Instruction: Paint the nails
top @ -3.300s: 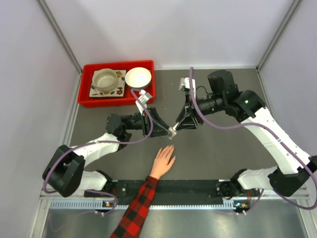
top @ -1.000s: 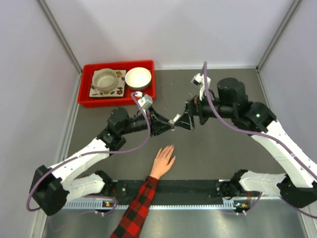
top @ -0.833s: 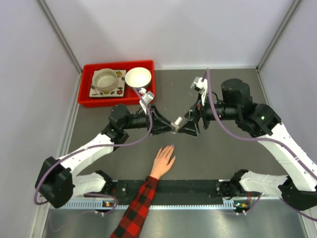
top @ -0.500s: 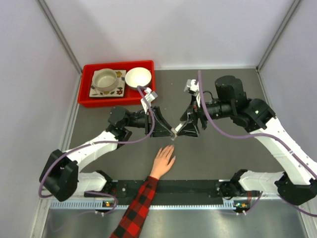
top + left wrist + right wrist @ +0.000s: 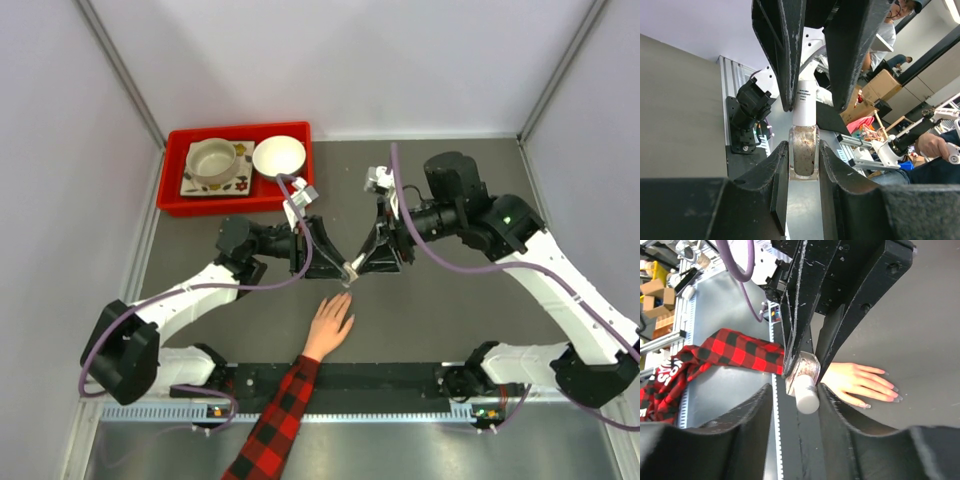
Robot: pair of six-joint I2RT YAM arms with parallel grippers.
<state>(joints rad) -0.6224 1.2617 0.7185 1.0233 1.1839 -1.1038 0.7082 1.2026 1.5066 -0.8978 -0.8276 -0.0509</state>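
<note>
I read left claw (image 5: 803, 148) clamped on the polish bottle (image 5: 803, 159); right claw (image 5: 795, 386) straddles its white cap (image 5: 805, 397), grip indeterminate.

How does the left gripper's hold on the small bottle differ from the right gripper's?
The left gripper clamps the bottle's speckled glass body snugly; the right gripper brackets its white cap, with a gap on one side. The left gripper reaches from the left, the right gripper from the right. Both meet at one bottle, beyond the hand's fingertips.
</note>
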